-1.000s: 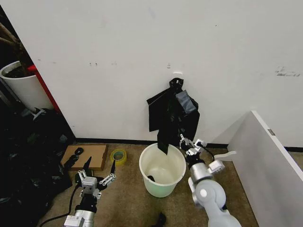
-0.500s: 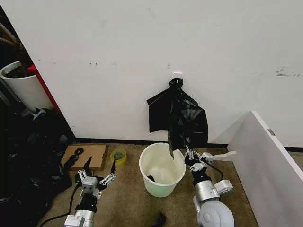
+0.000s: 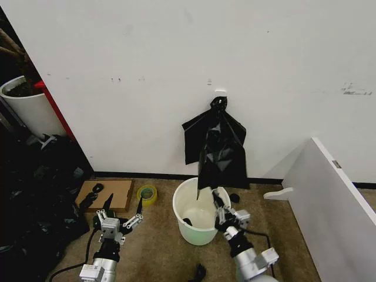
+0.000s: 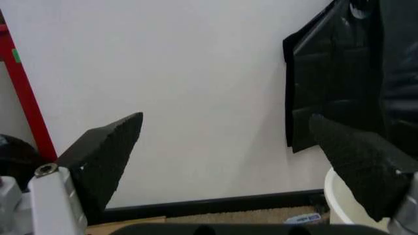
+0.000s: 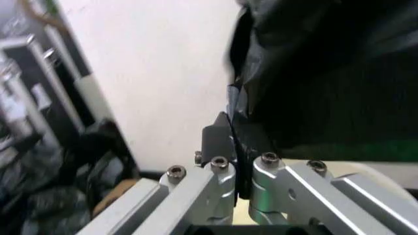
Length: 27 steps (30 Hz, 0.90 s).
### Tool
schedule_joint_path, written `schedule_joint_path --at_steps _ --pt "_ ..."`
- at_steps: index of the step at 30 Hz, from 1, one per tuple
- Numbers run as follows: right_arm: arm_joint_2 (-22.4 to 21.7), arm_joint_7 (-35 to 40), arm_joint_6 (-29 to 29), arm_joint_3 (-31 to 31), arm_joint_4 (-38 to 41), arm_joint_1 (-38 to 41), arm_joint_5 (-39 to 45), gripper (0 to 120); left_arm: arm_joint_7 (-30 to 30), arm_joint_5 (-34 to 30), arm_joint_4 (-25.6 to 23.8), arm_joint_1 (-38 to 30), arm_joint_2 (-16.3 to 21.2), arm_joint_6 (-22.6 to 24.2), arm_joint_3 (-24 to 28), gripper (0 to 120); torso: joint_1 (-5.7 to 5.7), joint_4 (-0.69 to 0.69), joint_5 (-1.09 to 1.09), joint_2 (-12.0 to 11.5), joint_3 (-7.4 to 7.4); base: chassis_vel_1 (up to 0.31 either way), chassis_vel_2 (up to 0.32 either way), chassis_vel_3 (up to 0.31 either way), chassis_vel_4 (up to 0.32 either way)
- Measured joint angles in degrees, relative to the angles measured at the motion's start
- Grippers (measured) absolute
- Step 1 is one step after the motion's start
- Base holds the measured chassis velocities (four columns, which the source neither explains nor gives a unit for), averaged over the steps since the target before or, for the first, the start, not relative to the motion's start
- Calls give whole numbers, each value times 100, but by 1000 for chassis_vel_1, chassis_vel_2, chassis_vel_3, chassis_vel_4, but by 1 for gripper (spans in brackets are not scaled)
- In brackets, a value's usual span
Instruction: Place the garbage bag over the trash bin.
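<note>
- Right end effector [image 3: 218, 205], clenched on the garbage bag's [image 3: 222, 154] lower edge, above the trash bin [image 3: 200, 218].
- Left end effector [image 3: 123, 215], released, idle left of the bin.
- Step judged: drawing bag down; next, spreading its mouth over the rim.

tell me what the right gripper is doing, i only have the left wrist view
Observer: The right gripper is shut on the bag's lower edge, by the bin's right rim.
Operator: is the bag off the wall
Observer: No, its knotted top hangs on a wall hook.
Operator: anything in the bin
Observer: A small dark thing lies at the bottom.
</note>
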Motion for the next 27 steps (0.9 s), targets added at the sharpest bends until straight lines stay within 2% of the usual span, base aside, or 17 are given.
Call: schedule_joint_path --at_steps 7,15,27 --pt "-366 -135 239 -224 -41 -70 -465 0 2 -6 -1 -5 -2 2 -2 100 0 0 0 0 0 0 0 0 0" --pt "-591 -245 441 -398 -121 -37 -897 0 2 -1 -15 14 -17 1 -7 100 0 0 0 0 0 0 0 0 0" --pt "-422 17 215 -362 -9 264 -515 0 5 23 -114 25 29 7 21 100 0 0 0 0 0 0 0 0 0"
